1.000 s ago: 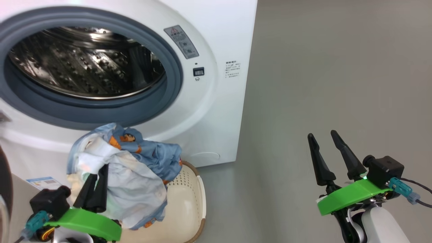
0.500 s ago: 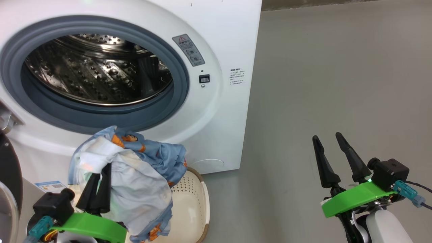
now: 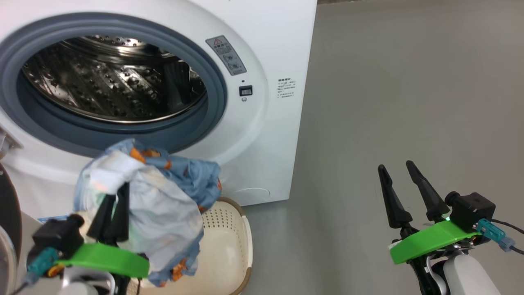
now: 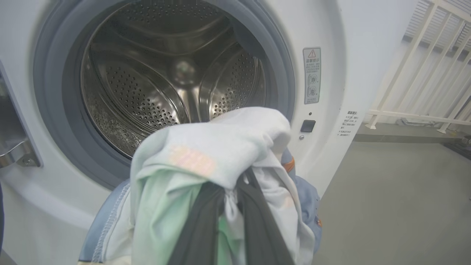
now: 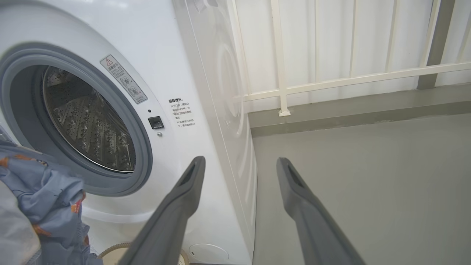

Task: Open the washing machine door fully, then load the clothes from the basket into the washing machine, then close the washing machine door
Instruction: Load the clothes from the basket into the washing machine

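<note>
The white washing machine (image 3: 278, 49) stands with its steel drum (image 3: 110, 86) exposed inside the grey seal. A dark sliver of the washing machine door (image 3: 6, 205) sits swung open at the far left edge. My left gripper (image 3: 116, 194) is shut on the clothes (image 3: 163, 205), a pale blue, cream and denim bundle with orange prints. The bundle hangs just below the drum opening and above the cream basket (image 3: 231, 241). In the left wrist view the clothes (image 4: 206, 154) drape over the fingers (image 4: 198, 228) before the drum (image 4: 165, 81). My right gripper (image 3: 395, 168) stands open, holding nothing, over the floor at right.
Grey floor (image 3: 409, 82) stretches right of the machine. A white railing (image 5: 331, 77) and a low kerb run behind it. The door latch socket (image 3: 245, 91) and a warning sticker (image 3: 226, 55) sit right of the opening. A metal hinge (image 4: 14, 154) juts at its left.
The left gripper has lifted the clothes bundle a little higher, nearer the drum opening. The head camera has shifted slightly. The right gripper stays open in place.
</note>
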